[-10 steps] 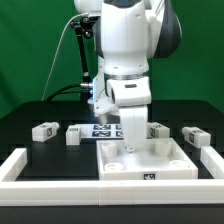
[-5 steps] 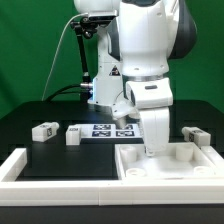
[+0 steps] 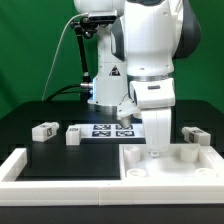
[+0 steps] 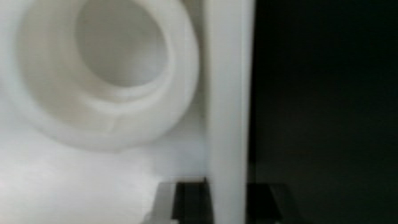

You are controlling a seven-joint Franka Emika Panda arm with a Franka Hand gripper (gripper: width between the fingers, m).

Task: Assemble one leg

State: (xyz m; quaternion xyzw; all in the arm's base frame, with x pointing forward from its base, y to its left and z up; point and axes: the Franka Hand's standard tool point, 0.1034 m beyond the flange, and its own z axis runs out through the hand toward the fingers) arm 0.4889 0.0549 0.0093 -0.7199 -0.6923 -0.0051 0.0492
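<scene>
Three small white legs with code tags lie on the black table in the exterior view: one at the left point(image 3: 42, 130), one beside it point(image 3: 73, 135), one at the right point(image 3: 196, 136). A fourth is hidden behind the arm. My gripper point(image 3: 155, 151) is down on the far rim of the large square white panel point(image 3: 137, 170) at the front right. In the wrist view the gripper point(image 4: 228, 206) has its dark fingers point(image 4: 191, 206) on either side of the panel's raised rim point(image 4: 228, 100), shut on it. A round socket point(image 4: 103, 50) of the panel shows beside the rim.
The marker board point(image 3: 104, 130) lies flat behind the panel, between the legs. A low white wall point(image 3: 20, 166) borders the table's front and left. The arm's base and cable stand at the back.
The gripper has dragged the square panel toward the exterior view's right, the arm now hiding the leg behind it. Over the last half second it has barely moved. The other legs have not moved.
</scene>
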